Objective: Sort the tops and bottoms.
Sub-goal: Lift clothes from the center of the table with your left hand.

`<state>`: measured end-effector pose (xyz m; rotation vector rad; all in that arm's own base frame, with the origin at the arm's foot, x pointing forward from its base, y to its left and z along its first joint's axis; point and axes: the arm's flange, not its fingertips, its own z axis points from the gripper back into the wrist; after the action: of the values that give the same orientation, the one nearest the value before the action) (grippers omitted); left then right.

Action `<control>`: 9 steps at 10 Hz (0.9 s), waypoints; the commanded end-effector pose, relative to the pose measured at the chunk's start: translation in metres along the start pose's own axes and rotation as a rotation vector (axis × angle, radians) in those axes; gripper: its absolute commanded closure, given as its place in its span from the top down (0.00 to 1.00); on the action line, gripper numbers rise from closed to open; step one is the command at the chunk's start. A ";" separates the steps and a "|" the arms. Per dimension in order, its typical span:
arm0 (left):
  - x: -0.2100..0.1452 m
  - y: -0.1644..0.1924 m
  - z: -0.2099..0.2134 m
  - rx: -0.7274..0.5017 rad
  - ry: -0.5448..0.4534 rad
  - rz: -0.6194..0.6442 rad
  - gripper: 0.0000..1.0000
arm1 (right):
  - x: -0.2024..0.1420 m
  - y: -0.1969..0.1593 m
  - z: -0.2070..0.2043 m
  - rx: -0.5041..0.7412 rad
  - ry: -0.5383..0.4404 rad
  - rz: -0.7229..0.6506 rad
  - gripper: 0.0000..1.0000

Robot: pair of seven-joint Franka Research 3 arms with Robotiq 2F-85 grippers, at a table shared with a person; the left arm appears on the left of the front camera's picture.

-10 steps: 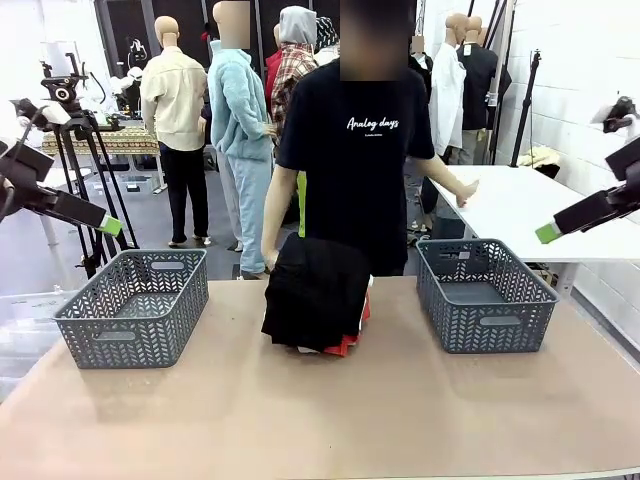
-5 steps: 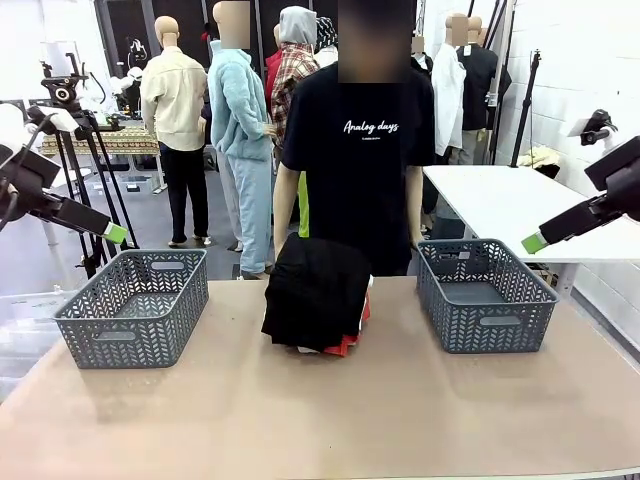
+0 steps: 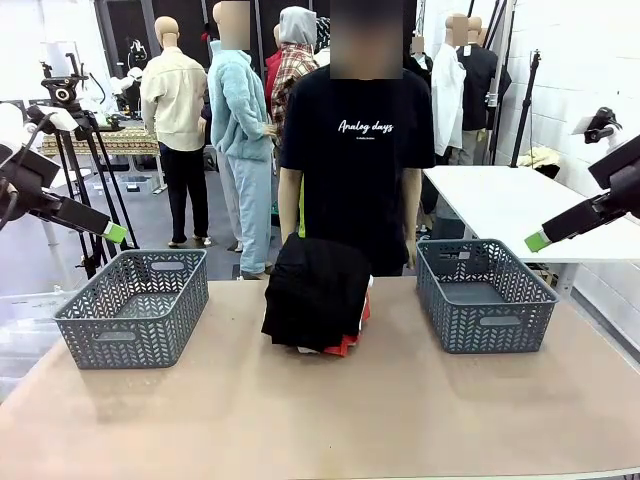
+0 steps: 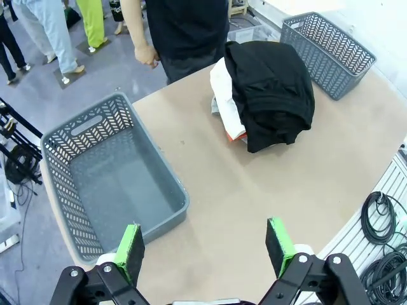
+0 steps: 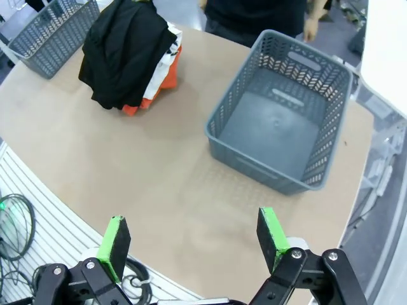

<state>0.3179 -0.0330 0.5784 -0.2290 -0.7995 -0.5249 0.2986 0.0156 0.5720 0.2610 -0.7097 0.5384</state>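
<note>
Left tool (image 4: 205,246) and right tool (image 5: 191,244): jaws open, empty, raised clear of the table (image 3: 320,420). The bottoms (image 3: 315,295) lie atop the tops (image 3: 345,346), piled mid-table between the left basket (image 3: 130,340) and the right basket (image 3: 500,330).

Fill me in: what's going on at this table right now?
Nothing is being handled. The clothes sit in one pile mid-table, the black bottoms draped over the orange top and white top. The left basket and right basket are empty. The left claw and right claw hang open at the sides. The person stands behind the pile.
</note>
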 end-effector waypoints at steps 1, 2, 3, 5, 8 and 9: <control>0.000 0.001 0.001 -0.004 -0.013 0.003 1.00 | 0.000 0.002 0.000 0.015 -0.004 -0.007 1.00; 0.000 0.001 0.001 -0.004 -0.013 0.003 1.00 | 0.000 0.002 0.000 0.015 -0.004 -0.007 1.00; 0.000 0.001 0.001 -0.004 -0.013 0.003 1.00 | 0.000 0.002 0.000 0.015 -0.004 -0.007 1.00; 0.000 0.001 0.001 -0.004 -0.013 0.003 1.00 | 0.000 0.002 0.000 0.015 -0.004 -0.007 1.00; 0.000 0.000 0.000 0.000 0.000 0.000 1.00 | 0.000 0.002 0.000 0.015 -0.004 -0.007 1.00; 0.015 -0.006 -0.021 -0.080 -0.001 0.028 1.00 | 0.000 0.002 0.000 0.015 -0.004 -0.007 1.00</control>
<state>0.3205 -0.0384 0.5763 -0.2512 -0.7892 -0.5242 0.2985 0.0157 0.5721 0.2598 -0.7100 0.5382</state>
